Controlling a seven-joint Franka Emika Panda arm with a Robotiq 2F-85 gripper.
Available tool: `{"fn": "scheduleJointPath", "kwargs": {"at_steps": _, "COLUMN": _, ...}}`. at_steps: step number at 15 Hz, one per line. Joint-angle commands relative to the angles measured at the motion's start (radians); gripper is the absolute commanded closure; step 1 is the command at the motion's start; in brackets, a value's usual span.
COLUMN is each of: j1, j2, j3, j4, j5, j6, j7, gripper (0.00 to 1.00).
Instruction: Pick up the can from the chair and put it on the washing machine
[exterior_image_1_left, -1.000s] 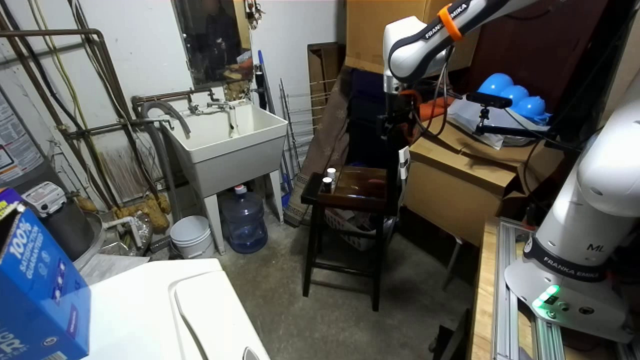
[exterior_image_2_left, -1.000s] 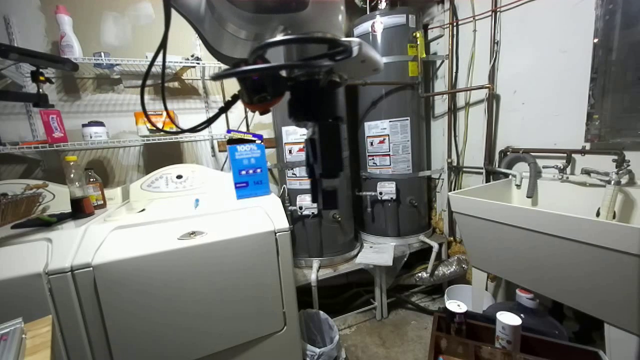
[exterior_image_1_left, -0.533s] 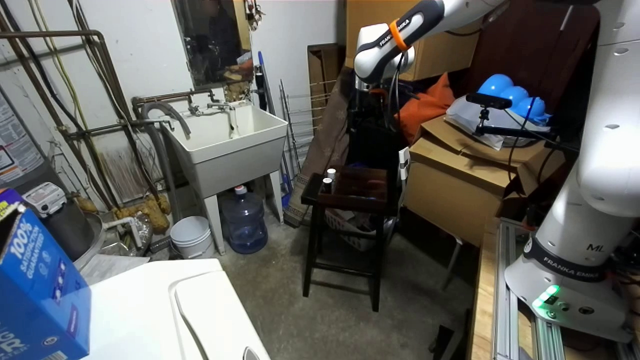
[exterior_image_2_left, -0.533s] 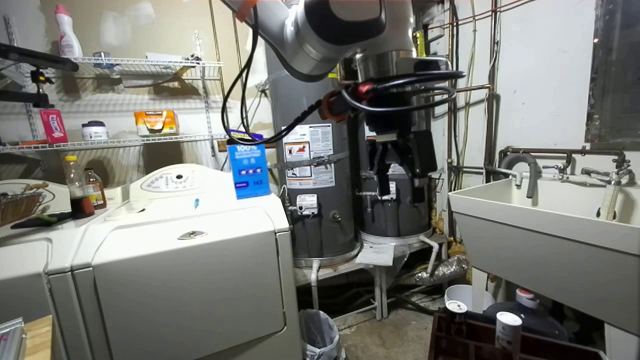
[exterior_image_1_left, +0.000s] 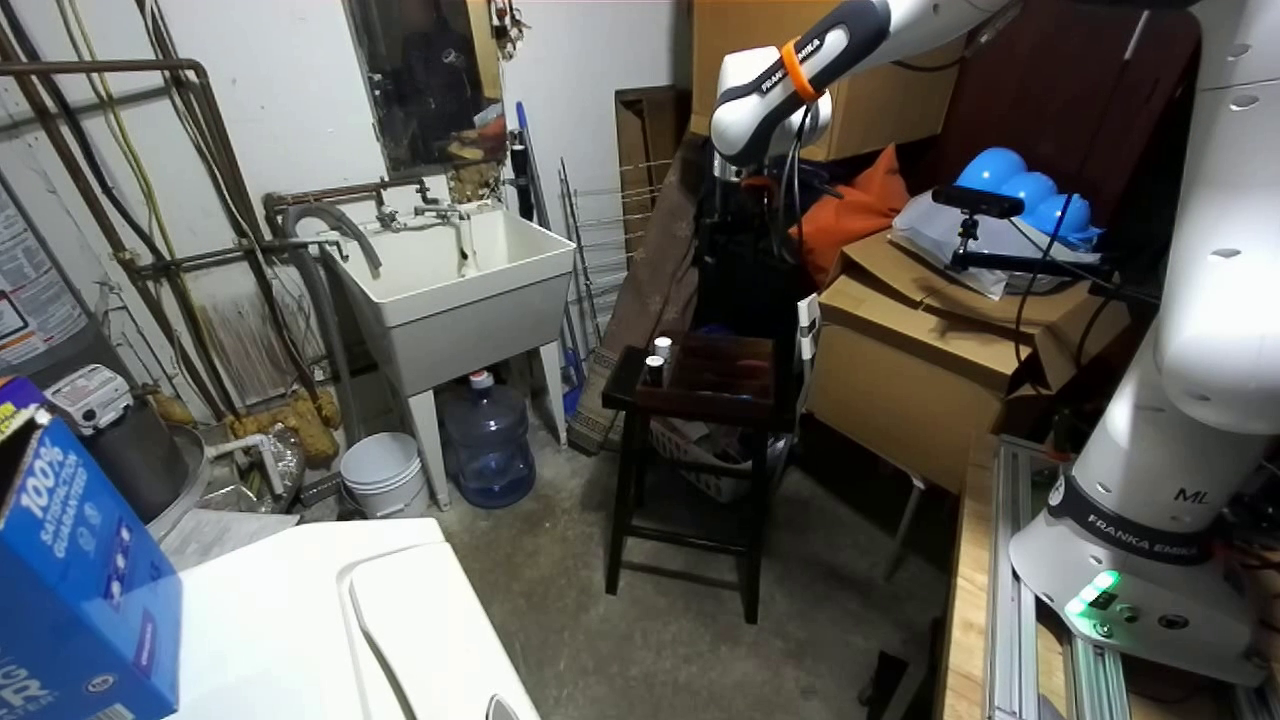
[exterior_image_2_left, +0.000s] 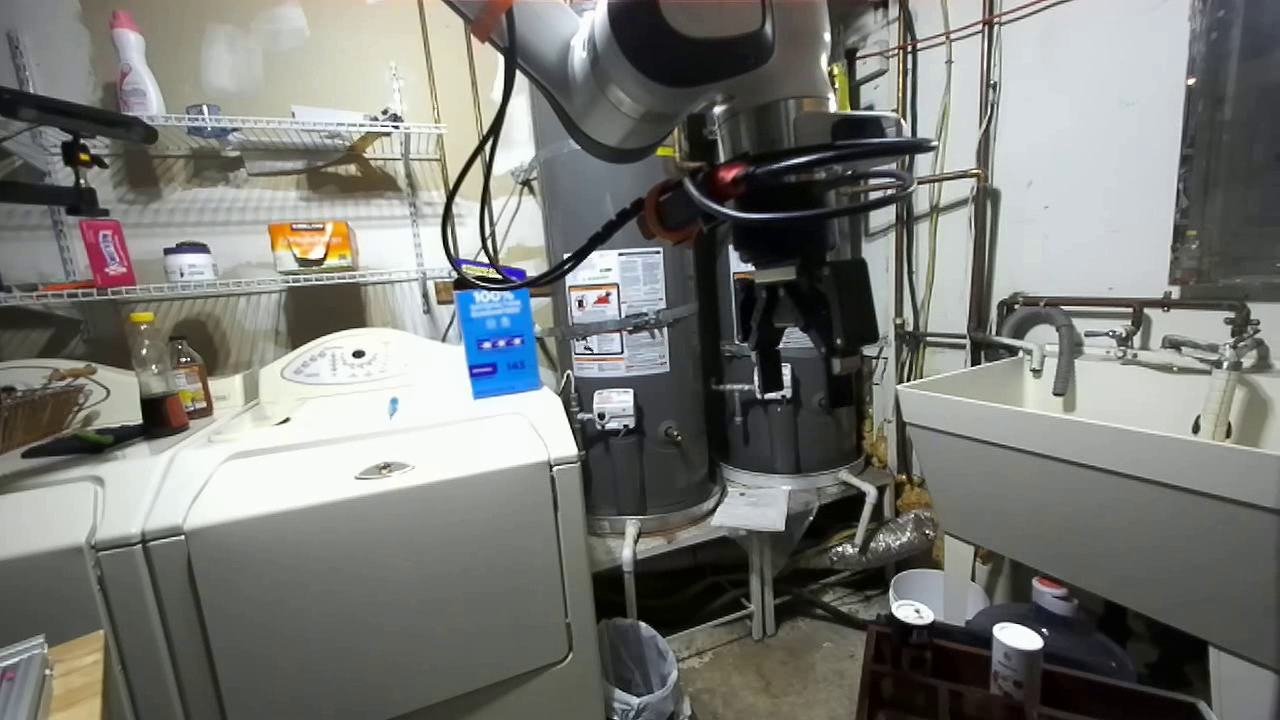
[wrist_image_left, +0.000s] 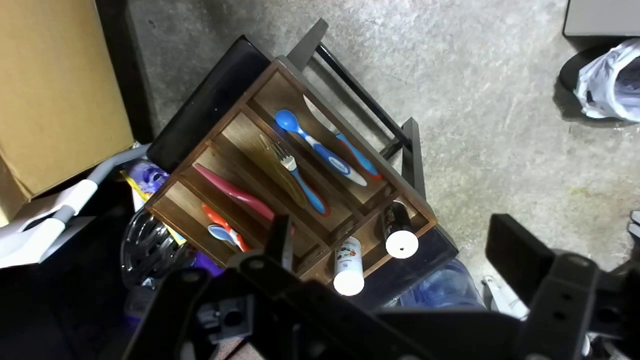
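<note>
Filling the lower left of an exterior view, the white washing machine (exterior_image_1_left: 260, 620) shows its smooth top. A utility sink (exterior_image_1_left: 480, 325) stands on legs by the wall (exterior_image_1_left: 600, 50). Well apart from the washing machine, a dark wooden chair (wrist_image_left: 207, 105) bears a partitioned cutlery tray (wrist_image_left: 372, 238). The gripper (exterior_image_2_left: 805, 385) hangs well above the tray, fingers pointing down, its jaws spread wide. Two cylinders stand near each other in the tray's end compartment: a white-sided canister (wrist_image_left: 348, 265) and the dark-sided can (wrist_image_left: 398, 230). The can is upright, its long axis vertical, its white lid facing up. In the wrist view its foreshortened side runs down the view from base to lid, veering slightly right; the lettering is too blurred to read. A blue-bowled spoon (wrist_image_left: 337, 163) lies in a long compartment, roughly parallel to the dividers, with a fork (wrist_image_left: 309, 192) in the compartment beside it.
</note>
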Motion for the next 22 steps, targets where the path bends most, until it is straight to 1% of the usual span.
{"fn": "scheduleJointPath", "kwargs": {"at_steps": 1, "j1": 0.005, "j2": 0.001, "j3": -0.005, "j4": 0.002, "j5": 0.002, "j6": -0.002, "j7": -0.002, "gripper": 0.0}}
{"fn": "scheduleJointPath", "kwargs": {"at_steps": 4, "j1": 0.005, "j2": 0.001, "j3": -0.005, "j4": 0.002, "j5": 0.002, "j6": -0.002, "j7": -0.002, "gripper": 0.0}}
{"fn": "scheduleJointPath", "kwargs": {"at_steps": 6, "j1": 0.008, "j2": 0.045, "j3": -0.003, "j4": 0.036, "j5": -0.018, "j6": 0.005, "j7": -0.021, "gripper": 0.0}}
{"fn": "scheduleJointPath", "kwargs": {"at_steps": 7, "j1": 0.004, "j2": 0.106, "j3": 0.005, "j4": 0.088, "j5": -0.028, "j6": 0.009, "j7": -0.071, "gripper": 0.0}}
{"fn": "scheduleJointPath", "kwargs": {"at_steps": 8, "j1": 0.007, "j2": 0.152, "j3": 0.007, "j4": 0.127, "j5": -0.047, "j6": -0.01, "j7": -0.091, "gripper": 0.0}}
{"fn": "scheduleJointPath", "kwargs": {"at_steps": 9, "j1": 0.001, "j2": 0.197, "j3": 0.018, "j4": 0.163, "j5": -0.049, "j6": -0.004, "j7": -0.146, "gripper": 0.0}}
{"fn": "scheduleJointPath", "kwargs": {"at_steps": 11, "j1": -0.021, "j2": 0.315, "j3": 0.045, "j4": 0.275, "j5": -0.033, "j6": 0.016, "j7": -0.249, "gripper": 0.0}}
{"fn": "scheduleJointPath", "kwargs": {"at_steps": 14, "j1": -0.048, "j2": 0.455, "j3": 0.075, "j4": 0.427, "j5": -0.029, "j6": 0.023, "j7": -0.349, "gripper": 0.0}}
{"fn": "scheduleJointPath", "kwargs": {"at_steps": 15, "j1": -0.057, "j2": 0.507, "j3": 0.087, "j4": 0.481, "j5": -0.027, "j6": 0.005, "j7": -0.381, "gripper": 0.0}}
{"fn": "scheduleJointPath", "kwargs": {"at_steps": 17, "j1": -0.103, "j2": 0.592, "j3": 0.132, "j4": 0.579, "j5": 0.016, "j6": -0.06, "j7": -0.462, "gripper": 0.0}}
{"fn": "scheduleJointPath", "kwargs": {"at_steps": 18, "j1": -0.135, "j2": 0.625, "j3": 0.165, "j4": 0.625, "j5": 0.047, "j6": -0.085, "j7": -0.51, "gripper": 0.0}}
{"fn": "scheduleJointPath", "kwargs": {"at_steps": 19, "j1": -0.079, "j2": 0.535, "j3": 0.114, "j4": 0.482, "j5": -0.004, "j6": -0.013, "j7": -0.419, "gripper": 0.0}}
{"fn": "scheduleJointPath", "kwargs": {"at_steps": 20, "j1": -0.1, "j2": 0.571, "j3": 0.132, "j4": 0.523, "j5": 0.011, "j6": -0.03, "j7": -0.451, "gripper": 0.0}}
{"fn": "scheduleJointPath", "kwargs": {"at_steps": 22, "j1": -0.123, "j2": 0.609, "j3": 0.147, "j4": 0.574, "j5": 0.021, "j6": -0.045, "j7": -0.479, "gripper": 0.0}}
